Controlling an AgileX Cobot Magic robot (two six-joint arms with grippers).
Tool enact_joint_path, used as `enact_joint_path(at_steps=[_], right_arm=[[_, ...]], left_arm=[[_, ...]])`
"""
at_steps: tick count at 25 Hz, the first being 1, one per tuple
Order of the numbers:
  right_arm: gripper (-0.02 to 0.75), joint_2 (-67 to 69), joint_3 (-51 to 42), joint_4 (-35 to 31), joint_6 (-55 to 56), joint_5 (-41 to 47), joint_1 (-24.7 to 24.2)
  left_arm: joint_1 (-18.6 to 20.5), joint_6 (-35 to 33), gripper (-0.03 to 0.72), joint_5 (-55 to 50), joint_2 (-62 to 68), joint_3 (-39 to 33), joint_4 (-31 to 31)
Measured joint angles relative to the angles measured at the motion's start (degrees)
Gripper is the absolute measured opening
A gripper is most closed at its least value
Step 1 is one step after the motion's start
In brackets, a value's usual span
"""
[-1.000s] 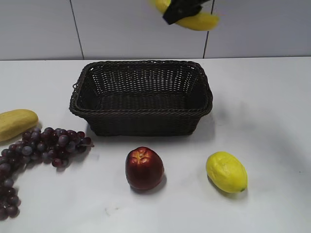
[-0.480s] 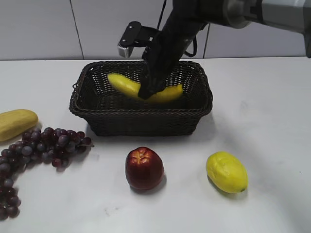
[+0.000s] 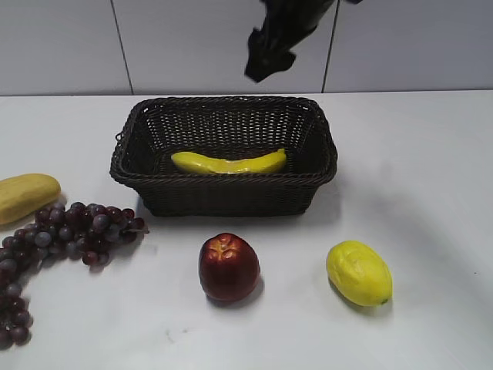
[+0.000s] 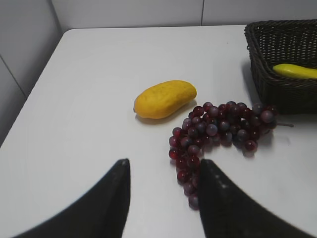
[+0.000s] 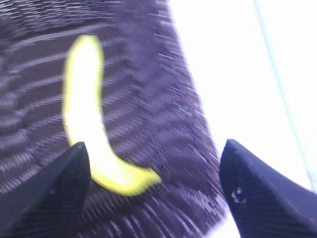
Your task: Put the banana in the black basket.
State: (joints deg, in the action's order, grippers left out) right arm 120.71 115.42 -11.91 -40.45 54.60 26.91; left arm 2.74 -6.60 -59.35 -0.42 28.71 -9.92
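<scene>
1. Presently the long, slim, curved bright yellow banana [image 3: 229,163] lies on the floor of the large rectangular dark woven wicker basket [image 3: 223,202]. It is inside the basket walls, toward the front, and nothing grips it.
2. Long axis: in the exterior view the banana runs left to right, roughly parallel to the basket's front wall, with both tapered ends turned slightly upward. In the right wrist view the banana [image 5: 94,119] appears lengthwise between the two dark fingers, blurred, against the basket weave [image 5: 163,124].
3. Right gripper [image 5: 153,193]: fingers spread wide, nothing between them, so it is released. In the exterior view it hangs above the basket's rear rim, well clear of the fruit, which lies below it and toward the front.
4. Left gripper [image 4: 163,198]: fingers parted and holding nothing. It is over bare table well to the left, with the basket corner [image 4: 282,64] and one end of the banana [image 4: 297,71] at the far right of its view. The right arm is plainly the nearer of the two.
5. Judgement: the placement appears complete. Any coming move looks like a withdrawal, and the gripper has open space above the rim.
6. Surroundings, all outside the basket:
   - a bunch of dark red-purple grapes [image 3: 73,231] and a blunt pale-yellow fruit [image 3: 25,195] to the left;
   - a glossy red apple [image 3: 229,267] and a plump oval yellow lemon [image 3: 358,273] in front, on the white table [image 3: 431,169].
</scene>
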Motion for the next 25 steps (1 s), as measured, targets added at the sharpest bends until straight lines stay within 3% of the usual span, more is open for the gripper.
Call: enact_joint_path(at_steps=[8, 14, 19, 25], right_arm=[[0.584, -1.2, 0.1, 1.8, 22.0, 12.7, -16.1], [0.574, -3.2, -4.0, 2.6, 31.8, 14.4, -27.1], [0.573, -12.9, -17.5, 4.3, 32.8, 14.6, -28.8], [0.573, -31.7, -41.9, 5.0, 32.9, 14.1, -28.8]], left_arm=[[0.0, 0.0, 0.437, 0.0, 0.0, 0.0, 0.0], [0.0, 0.0, 0.437, 0.0, 0.0, 0.0, 0.0], [0.0, 0.0, 0.437, 0.0, 0.0, 0.0, 0.0], [0.0, 0.0, 0.437, 0.0, 0.0, 0.0, 0.0]])
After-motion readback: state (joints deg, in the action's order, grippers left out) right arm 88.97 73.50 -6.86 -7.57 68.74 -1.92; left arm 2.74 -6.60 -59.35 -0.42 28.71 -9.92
